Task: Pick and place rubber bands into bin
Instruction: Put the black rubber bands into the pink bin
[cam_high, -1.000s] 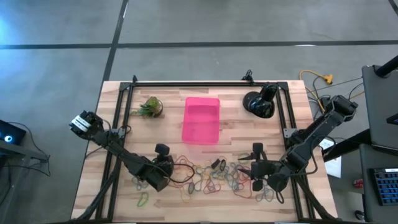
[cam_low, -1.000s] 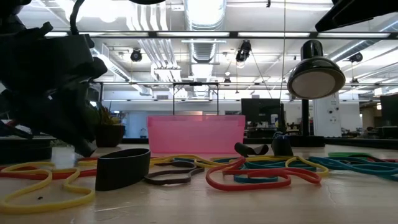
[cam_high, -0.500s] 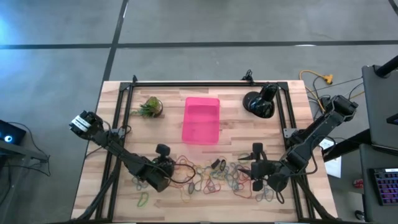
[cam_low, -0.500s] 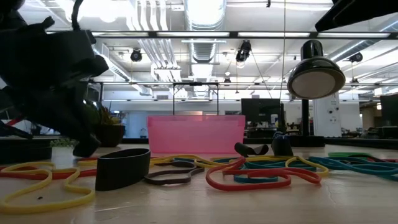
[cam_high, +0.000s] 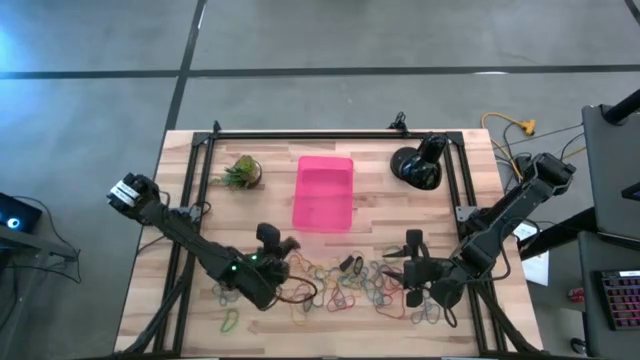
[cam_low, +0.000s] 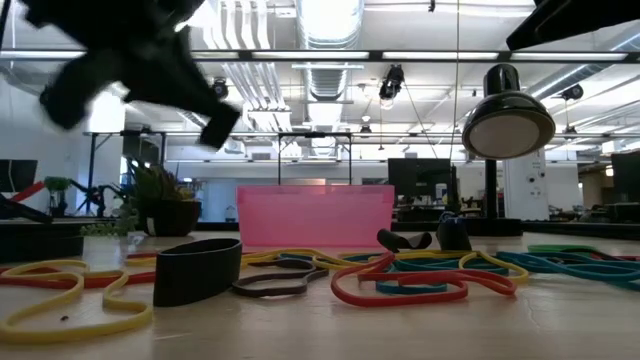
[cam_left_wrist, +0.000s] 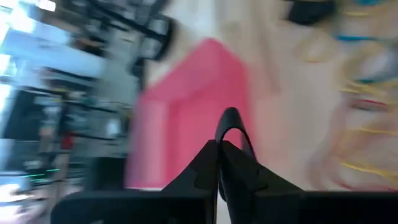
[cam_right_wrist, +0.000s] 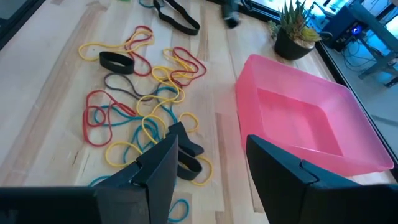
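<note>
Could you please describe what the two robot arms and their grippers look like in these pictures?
Both arms are dark, nearly black, jointed links. The left arm carries a white labelled block near its base and a small green light near its wrist. The left gripper has two slim black fingers tapering to points. The right arm is dark too, and the right gripper has broad, flat, angular black fingers.

Coloured rubber bands (cam_right_wrist: 140, 99) lie tangled on the wooden table (cam_right_wrist: 50, 112) beside the empty pink bin (cam_right_wrist: 305, 118); a plant (cam_right_wrist: 292, 28) stands beyond.
</note>
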